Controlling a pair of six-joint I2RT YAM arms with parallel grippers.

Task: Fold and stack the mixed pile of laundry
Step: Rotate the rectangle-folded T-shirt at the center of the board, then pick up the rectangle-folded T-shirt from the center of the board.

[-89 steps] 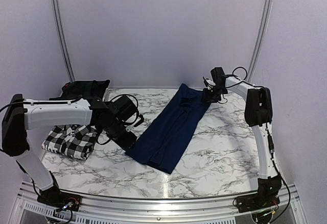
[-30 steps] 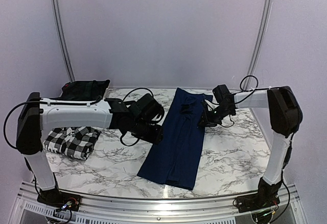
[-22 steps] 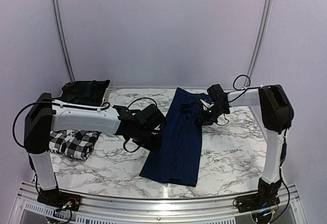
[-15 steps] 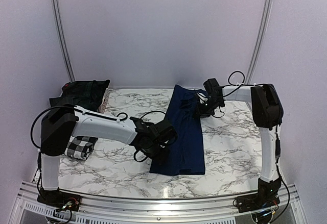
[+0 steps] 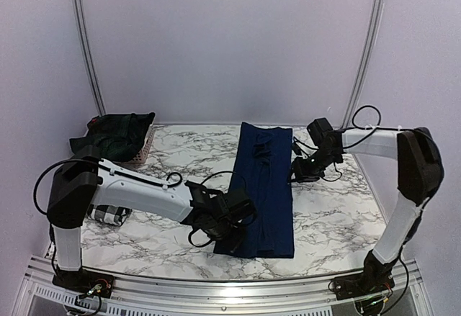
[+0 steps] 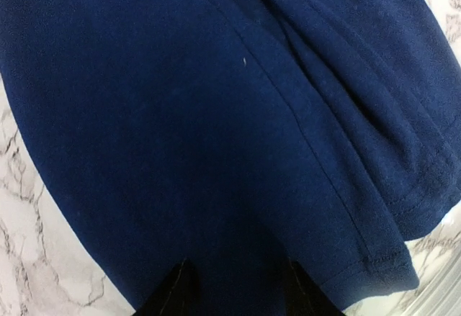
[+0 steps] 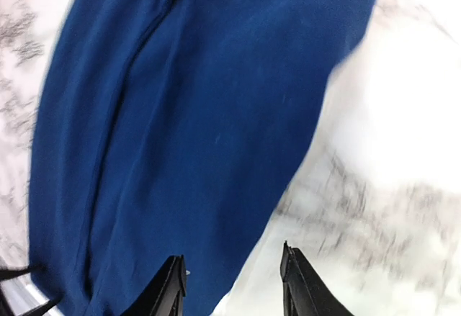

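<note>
jaws left and right gape over the navy t-shirt [image 5: 263, 193], folded lengthwise into a strip.

Open tabletop [image 5: 335, 215] lies right of the navy T-shirt [image 5: 265, 186]; the left arm [image 5: 144, 190] bars its left.

A white marble-veined table [image 5: 331, 208] stood against pale lilac walls [image 5: 230, 42] — two thin grey curved poles [image 5: 85, 42] rose at the back corners, an aluminium rail [image 5: 230, 286] edged the near side, under soft even light.

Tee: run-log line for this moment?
tee: flat strip | left gripper: open, over near hem | right gripper: open, over right edge
</note>
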